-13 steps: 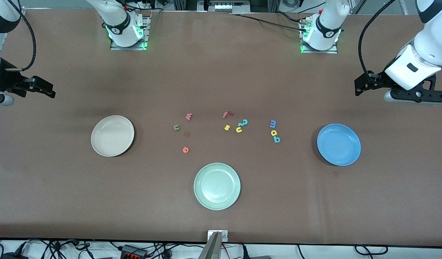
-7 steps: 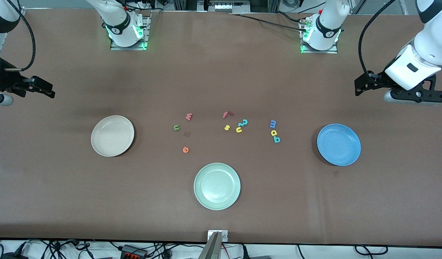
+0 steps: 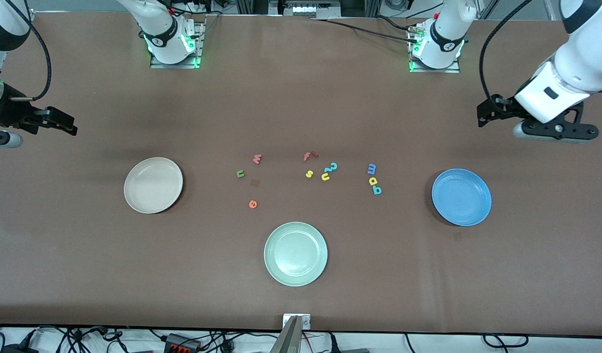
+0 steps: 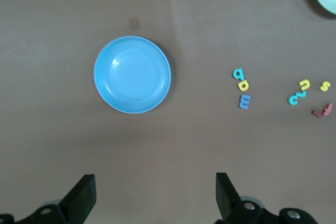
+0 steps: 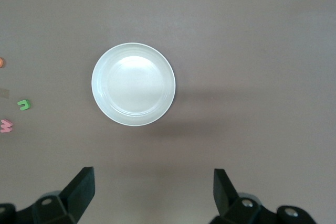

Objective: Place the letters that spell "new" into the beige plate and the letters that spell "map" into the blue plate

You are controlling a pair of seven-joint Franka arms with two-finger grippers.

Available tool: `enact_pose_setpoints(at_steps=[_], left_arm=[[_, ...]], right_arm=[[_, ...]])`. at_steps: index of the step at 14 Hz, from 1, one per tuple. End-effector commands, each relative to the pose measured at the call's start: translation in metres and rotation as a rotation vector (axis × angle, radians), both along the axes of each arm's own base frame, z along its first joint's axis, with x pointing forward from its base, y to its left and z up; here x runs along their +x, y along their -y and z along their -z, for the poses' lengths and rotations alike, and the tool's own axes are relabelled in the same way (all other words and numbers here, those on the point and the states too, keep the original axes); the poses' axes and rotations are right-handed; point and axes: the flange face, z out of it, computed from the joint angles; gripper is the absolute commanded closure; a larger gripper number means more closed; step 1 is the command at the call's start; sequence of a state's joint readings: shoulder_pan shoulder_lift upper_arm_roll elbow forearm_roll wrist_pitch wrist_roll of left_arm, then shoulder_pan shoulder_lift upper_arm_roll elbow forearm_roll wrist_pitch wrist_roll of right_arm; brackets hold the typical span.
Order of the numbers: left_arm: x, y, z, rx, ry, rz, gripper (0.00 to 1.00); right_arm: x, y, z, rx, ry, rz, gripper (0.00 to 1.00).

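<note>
No letter is in a plate yet. Both the left gripper (image 4: 152,198) and the right gripper (image 5: 152,195) hang up high with fingers apart. Next, one must reach down to a letter, maybe the m (image 3: 372,169).

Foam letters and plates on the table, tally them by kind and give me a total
Foam letters: 12, from the pink w to the teal p
Plates: 3, beige plate, green plate, blue plate
Total: 15

Robotics lab, bolted arm bases (image 3: 172,46), cables (image 3: 183,340)
</note>
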State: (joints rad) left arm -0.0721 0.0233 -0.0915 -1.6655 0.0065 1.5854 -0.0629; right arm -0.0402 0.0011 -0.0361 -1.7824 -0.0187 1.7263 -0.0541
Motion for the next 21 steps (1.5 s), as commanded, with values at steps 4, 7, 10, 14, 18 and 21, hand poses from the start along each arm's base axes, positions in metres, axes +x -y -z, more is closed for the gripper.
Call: enact_pose_setpoints(at_steps=[4, 7, 10, 14, 18, 21], left_arm=[[0.024, 0.078, 0.101, 0.028, -0.165, 0.125, 0.00], [0.037, 0.113, 0.160, 0.015, -0.145, 0.156, 0.00], [0.024, 0.133, 0.215, 0.003, -0.100, 0.191, 0.00], [-0.013, 0.154, 0.295, -0.051, 0.032, 0.239, 0.00], [-0.028, 0.164, 0.350, -0.067, 0.041, 0.250, 0.00], [-0.035, 0.176, 0.366, -0.077, 0.063, 0.275, 0.00]], right_arm=[[0.005, -0.007, 0.028, 0.007, -0.073, -0.029, 0.00], [0.022, -0.047, 0.081, 0.053, -0.151, -0.078, 0.00], [0.033, -0.112, 0.130, 0.058, -0.182, -0.167, 0.00], [0.035, -0.186, 0.194, 0.037, -0.204, -0.248, 0.00], [0.007, -0.257, 0.254, 0.022, -0.117, -0.304, 0.00], [-0.016, -0.320, 0.298, 0.004, -0.099, -0.321, 0.00]])
